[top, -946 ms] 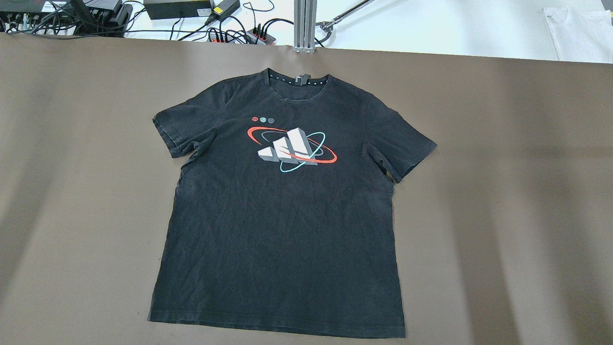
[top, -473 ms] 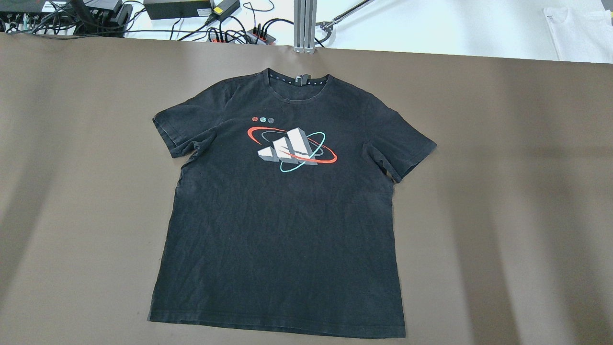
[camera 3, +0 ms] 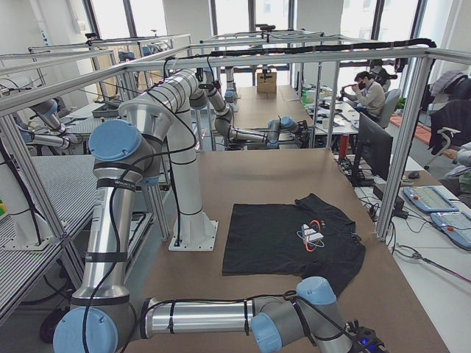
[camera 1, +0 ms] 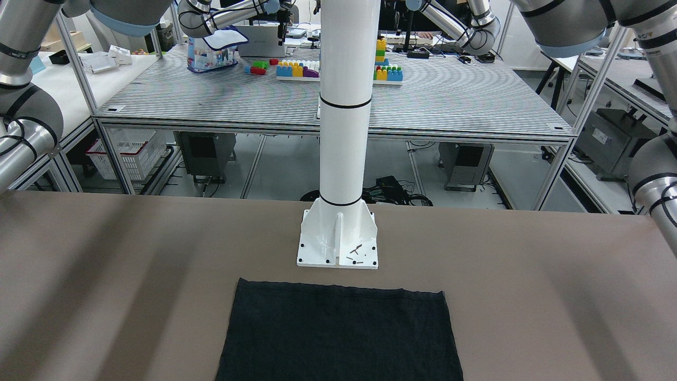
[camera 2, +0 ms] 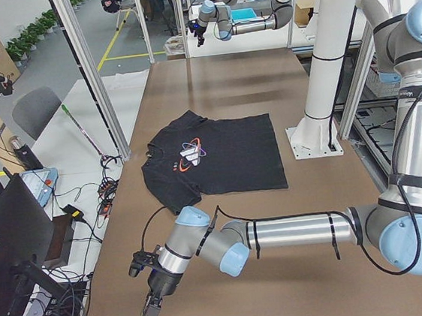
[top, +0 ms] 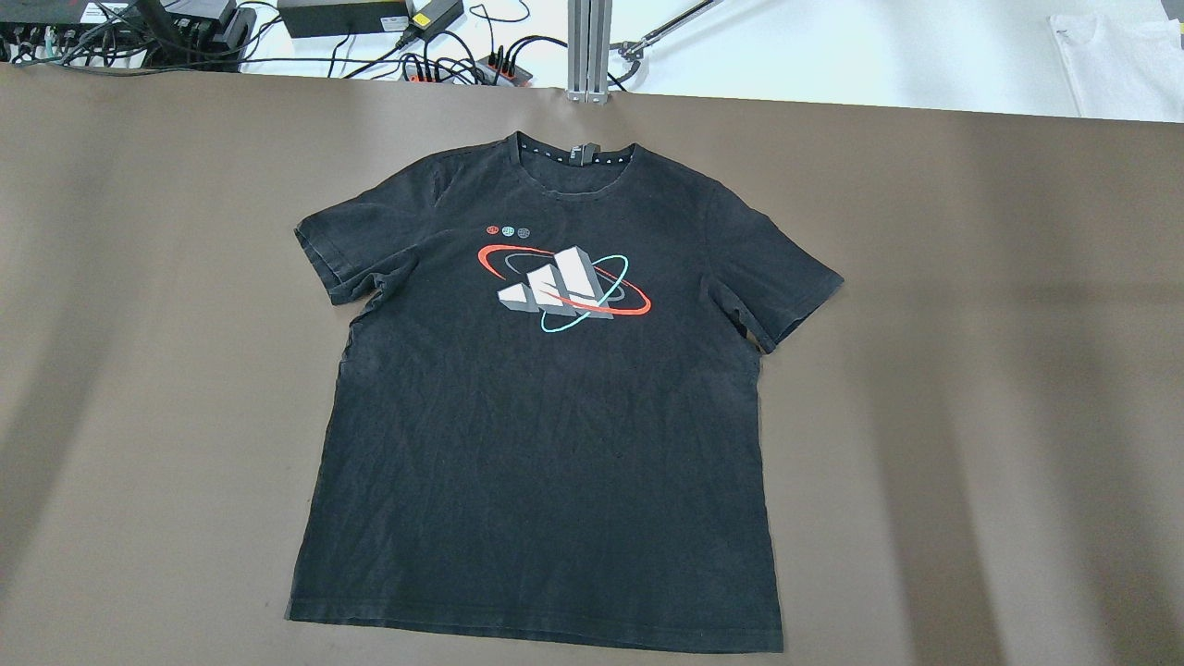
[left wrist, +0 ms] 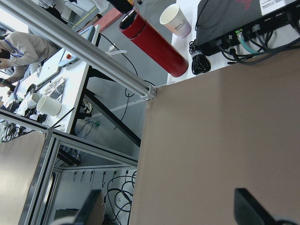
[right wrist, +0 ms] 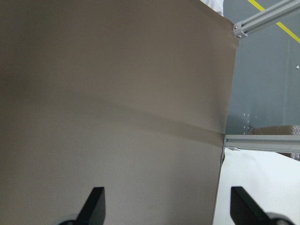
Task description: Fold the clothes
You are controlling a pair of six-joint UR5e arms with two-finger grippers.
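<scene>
One black T-shirt point(top: 546, 444) flat, well between left end effector point(left wrist: 168, 212), right end effector point(right wrist: 168, 208), both spread wide

Front cam chops my black T-shirt point(camera 1: 338, 333) off at the bottom edge, so I only get the hem end, print and sleeves out of frame. Wrist cams show just the dark, blurry fingertips of the left gripper point(left wrist: 171, 208) and right gripper point(right wrist: 168, 206); the rest is cut off below.

Robotics lab: aluminium-framed benches point(camera 1: 449, 100), robot arms point(camera 2: 294, 232).
</scene>
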